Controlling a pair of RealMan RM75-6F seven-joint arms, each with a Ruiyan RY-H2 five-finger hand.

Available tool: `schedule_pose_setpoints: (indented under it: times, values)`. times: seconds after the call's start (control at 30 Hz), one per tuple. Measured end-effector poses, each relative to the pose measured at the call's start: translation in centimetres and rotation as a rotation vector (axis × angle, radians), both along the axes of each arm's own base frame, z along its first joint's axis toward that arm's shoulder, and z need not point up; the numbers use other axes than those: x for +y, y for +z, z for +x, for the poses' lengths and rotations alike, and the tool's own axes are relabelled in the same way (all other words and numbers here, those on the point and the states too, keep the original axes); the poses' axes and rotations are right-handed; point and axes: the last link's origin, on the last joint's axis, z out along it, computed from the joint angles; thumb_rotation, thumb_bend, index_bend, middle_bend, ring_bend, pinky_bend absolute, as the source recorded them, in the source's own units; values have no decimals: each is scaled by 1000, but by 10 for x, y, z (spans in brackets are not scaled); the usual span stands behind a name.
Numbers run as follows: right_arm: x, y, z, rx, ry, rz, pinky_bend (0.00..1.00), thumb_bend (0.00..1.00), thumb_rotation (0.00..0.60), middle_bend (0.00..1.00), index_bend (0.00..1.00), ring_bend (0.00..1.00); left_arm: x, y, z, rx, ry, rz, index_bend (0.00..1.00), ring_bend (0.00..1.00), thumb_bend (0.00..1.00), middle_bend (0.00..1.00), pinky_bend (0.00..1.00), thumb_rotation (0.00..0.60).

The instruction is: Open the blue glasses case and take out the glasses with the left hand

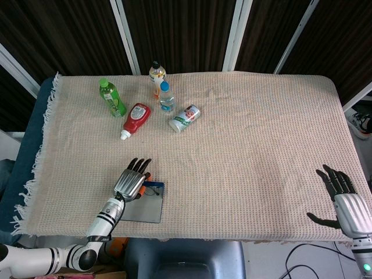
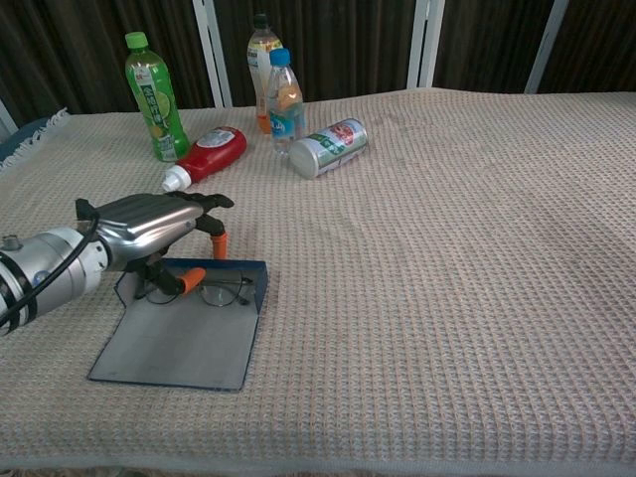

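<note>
Table [image 1: 250, 145] under a beige waffle-weave cloth, fringed at its left edge; dark panelled wall with white strips behind. Blue glasses case [image 2: 184, 338] lies open near the front-left edge, glasses [image 2: 214, 294] inside by the hinge. Left robot hand [image 2: 149, 224] pinches the case's back wall between thumb and index finger, other fingers spread and curved downward; whether it touches the glasses cannot be told. Right robot hand [image 1: 344, 203] hovers open at the front-right corner, holding nothing. Bottles and a can are close together, back left.
</note>
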Motion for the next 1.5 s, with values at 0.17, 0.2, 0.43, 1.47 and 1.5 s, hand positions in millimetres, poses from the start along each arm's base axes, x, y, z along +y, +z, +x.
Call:
schedule_pose_setpoints:
  times: [0.17, 0.2, 0.43, 1.47, 1.5]
  values:
    - [0, 0, 0, -1, 1, -1, 0, 176, 600, 0, 0, 0, 2, -1, 0, -26, -4, 35, 596, 0, 516, 15, 0, 600]
    - [0, 0, 0, -2, 1, -2, 0, 176, 600, 0, 0, 0, 2, -1, 0, -33, -7, 46, 609, 0, 526, 25, 0, 600]
    - [0, 0, 0, -1, 1, -2, 0, 176, 600, 0, 0, 0, 4, -3, -2, -66, -32, 117, 630, 0, 530, 38, 0, 600]
    - [2, 2, 1, -8, 5, -7, 0, 176, 600, 0, 0, 0, 16, -7, -12, -215, -129, 365, 609, 0, 531, 47, 0, 600]
    - [2, 2, 1, -8, 5, -7, 0, 176, 600, 0, 0, 0, 16, -8, -14, -213, -136, 376, 609, 0, 531, 47, 0, 600]
